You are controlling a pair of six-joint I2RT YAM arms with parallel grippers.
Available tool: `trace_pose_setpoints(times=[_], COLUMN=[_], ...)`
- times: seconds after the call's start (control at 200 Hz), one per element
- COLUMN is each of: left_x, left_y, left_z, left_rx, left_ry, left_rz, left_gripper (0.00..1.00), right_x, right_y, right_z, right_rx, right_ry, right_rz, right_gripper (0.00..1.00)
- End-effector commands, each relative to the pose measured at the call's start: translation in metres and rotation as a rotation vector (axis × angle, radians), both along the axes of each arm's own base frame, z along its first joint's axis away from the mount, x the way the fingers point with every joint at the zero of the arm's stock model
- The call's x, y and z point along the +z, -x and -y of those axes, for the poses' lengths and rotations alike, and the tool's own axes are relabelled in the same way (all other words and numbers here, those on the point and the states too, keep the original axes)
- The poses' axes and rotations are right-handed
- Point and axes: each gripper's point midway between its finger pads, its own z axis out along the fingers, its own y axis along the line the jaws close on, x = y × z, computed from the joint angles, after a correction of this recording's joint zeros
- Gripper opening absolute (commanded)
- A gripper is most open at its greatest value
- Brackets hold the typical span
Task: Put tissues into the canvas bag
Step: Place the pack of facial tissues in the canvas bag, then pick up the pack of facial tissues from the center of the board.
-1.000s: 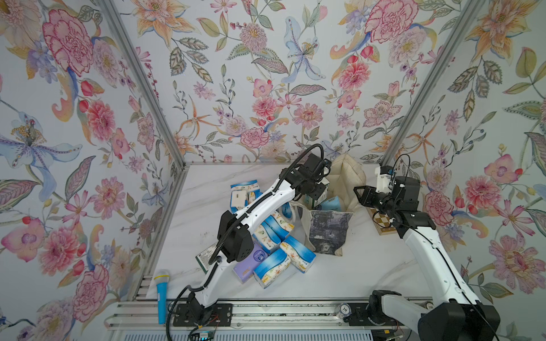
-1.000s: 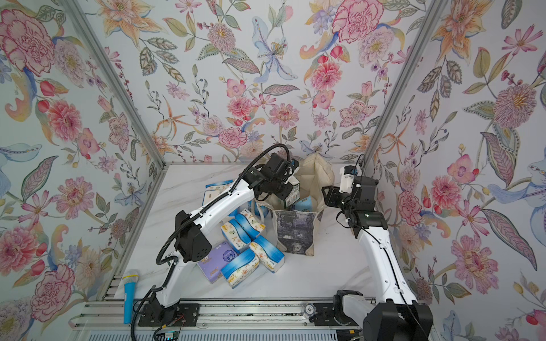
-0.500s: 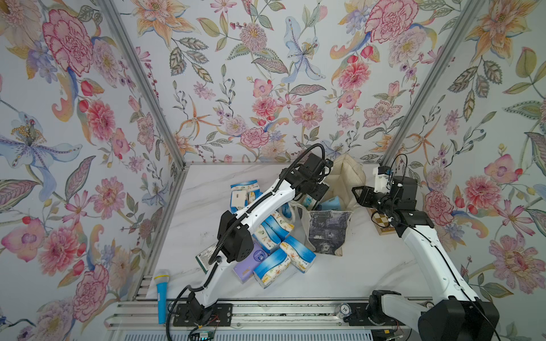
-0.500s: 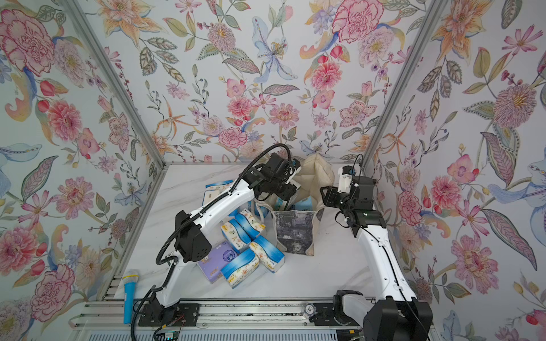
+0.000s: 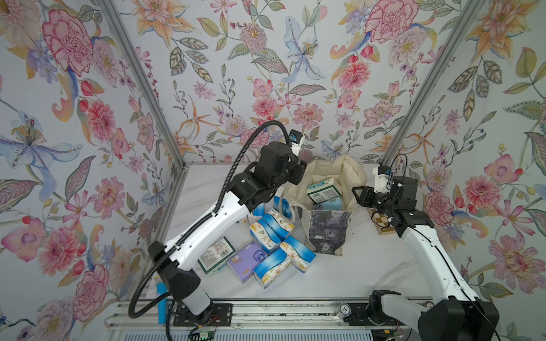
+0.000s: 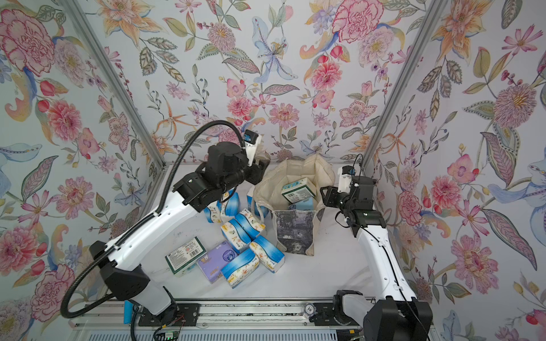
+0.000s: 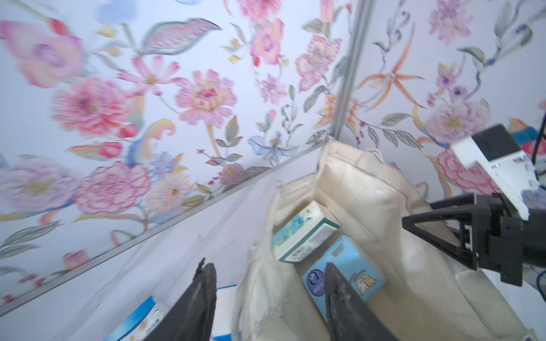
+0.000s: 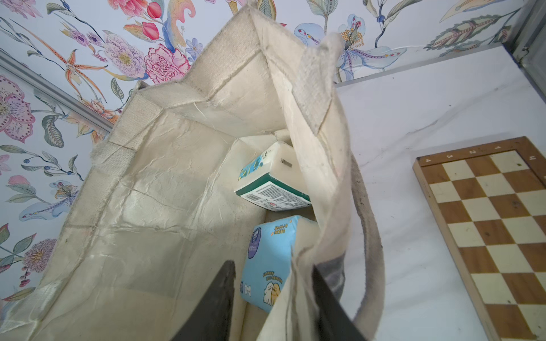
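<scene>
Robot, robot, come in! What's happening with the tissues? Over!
Left claw open, empty, by canvas bag. Right claw astride bag rim, grip unclear. Two tissue packs visible inside, many on table. Nothing blocking.

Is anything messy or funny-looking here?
Yes. The packs lie jumbled beside the bag, tipped every way. The bag's front sags outward, and a chessboard lies next to it, which fits nothing here.
</scene>
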Motion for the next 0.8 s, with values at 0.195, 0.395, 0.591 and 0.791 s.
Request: trace_pose_setpoints(times=[0.195, 0.395, 0.591, 0.791], left_x=[-0.097, -0.161, -0.206, -0.25], left_y=[-0.02, -0.027, -0.034, -0.04], left_z=[-0.121, -0.147, -0.163, -0.17], left_rx=[0.388, 0.417, 0.435, 0.425], left_ry=[-0.048, -0.005, -0.024, -0.016], left_rz=[-0.194, -0.343, -0.445, -0.57], left_gripper=[0.67, 0.74, 0.78, 0.81], right_x=[0.002, 0.003, 0.005, 0.003], right_y=[0.002, 0.002, 0.004, 0.005], right_z=[-0.002, -0.002, -0.002, -0.001], right_rx=[0.014, 0.014, 0.01, 0.01], right_ry=[0.011, 0.006, 0.008, 0.008], right_rz=[0.014, 0.015, 0.022, 0.019], right_gripper=[0.4, 0.42, 0.42, 0.42])
